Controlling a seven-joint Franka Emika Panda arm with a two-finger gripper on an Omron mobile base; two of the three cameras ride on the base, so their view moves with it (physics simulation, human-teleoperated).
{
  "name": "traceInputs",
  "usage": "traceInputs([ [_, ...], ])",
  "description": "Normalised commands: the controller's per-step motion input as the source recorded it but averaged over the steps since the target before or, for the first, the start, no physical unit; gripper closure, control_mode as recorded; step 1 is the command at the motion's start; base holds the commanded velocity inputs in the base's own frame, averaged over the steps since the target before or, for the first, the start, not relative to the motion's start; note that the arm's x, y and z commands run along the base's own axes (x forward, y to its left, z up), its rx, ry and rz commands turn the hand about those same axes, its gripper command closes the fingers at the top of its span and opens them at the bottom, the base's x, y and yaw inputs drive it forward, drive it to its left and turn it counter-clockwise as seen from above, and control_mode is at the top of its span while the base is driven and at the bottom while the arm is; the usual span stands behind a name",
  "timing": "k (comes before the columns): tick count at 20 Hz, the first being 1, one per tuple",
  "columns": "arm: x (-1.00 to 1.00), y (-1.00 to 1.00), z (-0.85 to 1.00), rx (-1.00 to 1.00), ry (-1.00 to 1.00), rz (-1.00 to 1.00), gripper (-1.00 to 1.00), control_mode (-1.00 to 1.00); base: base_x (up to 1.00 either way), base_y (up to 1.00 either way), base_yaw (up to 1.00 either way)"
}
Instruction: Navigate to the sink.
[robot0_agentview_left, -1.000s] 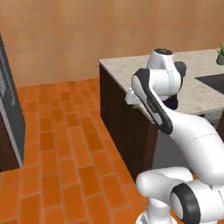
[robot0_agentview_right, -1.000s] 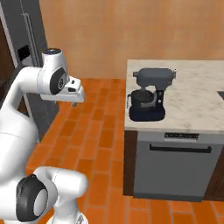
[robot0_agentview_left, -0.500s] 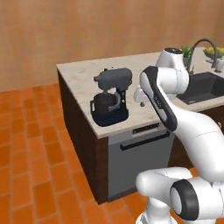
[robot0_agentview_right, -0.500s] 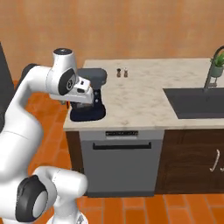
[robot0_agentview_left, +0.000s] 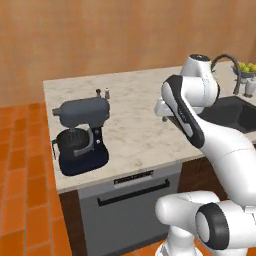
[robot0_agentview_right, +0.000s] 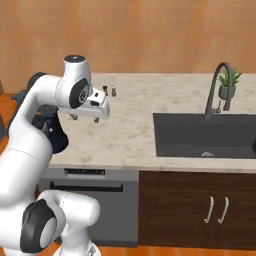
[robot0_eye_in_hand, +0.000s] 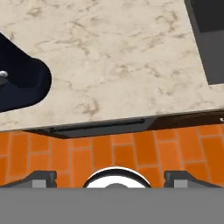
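- Kitchen setting: pale marbled counter (robot0_agentview_right: 130, 135) against a tan wall, orange brick floor (robot0_agentview_left: 20, 200) below.
- Sink (robot0_agentview_right: 205, 136): black basin set into the counter, right of centre in the right base view, with a dark gooseneck faucet (robot0_agentview_right: 216, 85) behind it; long axis runs along the counter edge.
- Key relation: sink lies to the robot's right of the end effector (robot0_agentview_right: 89, 116), well apart, so by my estimate the base needs more travel rightward.
- End effector hangs over the floor just in front of the counter; fingers look spread wide in the hand view, holding nothing.
- Right base view gives most of the basin and a potted plant (robot0_agentview_right: 229, 85); left base view cuts the basin at its right edge but shows the stand mixer (robot0_agentview_left: 80, 135) in full.
- Salt and pepper shakers (robot0_agentview_right: 109, 90) stand at the back of the counter.
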Motion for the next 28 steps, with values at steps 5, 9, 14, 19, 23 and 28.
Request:
traceInputs([
  [5, 0.0, 0.0, 0.0, 0.0, 0.0, 0.0, -1.0, 1.0, 0.6, -1.0, 0.2],
  [9, 0.0, 0.0, 0.0, 0.0, 0.0, 0.0, -1.0, 1.0, 0.51, -1.0, 0.21],
  [14, 0.0, 0.0, 0.0, 0.0, 0.0, 0.0, -1.0, 1.0, 0.34, -1.0, 0.19],
  [19, 0.0, 0.0, 0.0, 0.0, 0.0, 0.0, -1.0, 1.0, 0.24, -1.0, 0.15],
  [23, 0.0, 0.0, 0.0, 0.0, 0.0, 0.0, -1.0, 1.0, 0.32, -0.79, 0.08],
  [28, 0.0, 0.0, 0.0, 0.0, 0.0, 0.0, -1.0, 1.0, 0.38, -0.48, 0.02],
])
